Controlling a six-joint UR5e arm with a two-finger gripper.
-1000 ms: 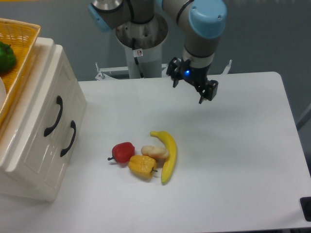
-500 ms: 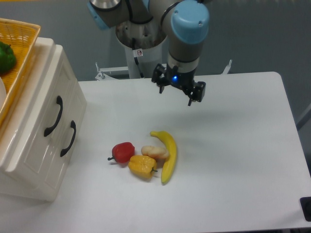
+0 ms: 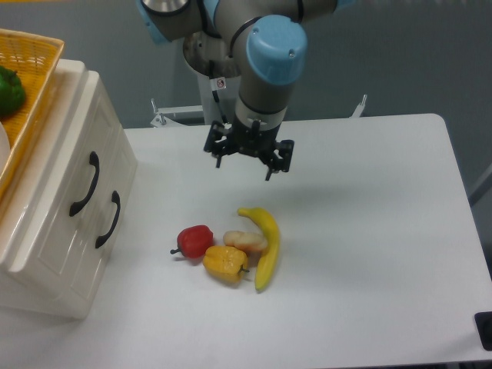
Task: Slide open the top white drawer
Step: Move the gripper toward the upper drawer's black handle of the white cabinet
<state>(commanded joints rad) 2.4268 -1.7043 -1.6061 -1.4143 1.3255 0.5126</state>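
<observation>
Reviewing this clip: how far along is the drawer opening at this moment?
Nothing is done yet: the top white drawer sits shut, flush with the lower drawer. The hand hangs empty and open above the table, away from the drawer's black handle. Left: reaching that handle, gripping it and pulling.

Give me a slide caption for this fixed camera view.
Robot hand hovers open above the table, right of the closed top white drawer.

text: none legible | sticker (image 3: 221, 83) on robot base — too small to read
</observation>
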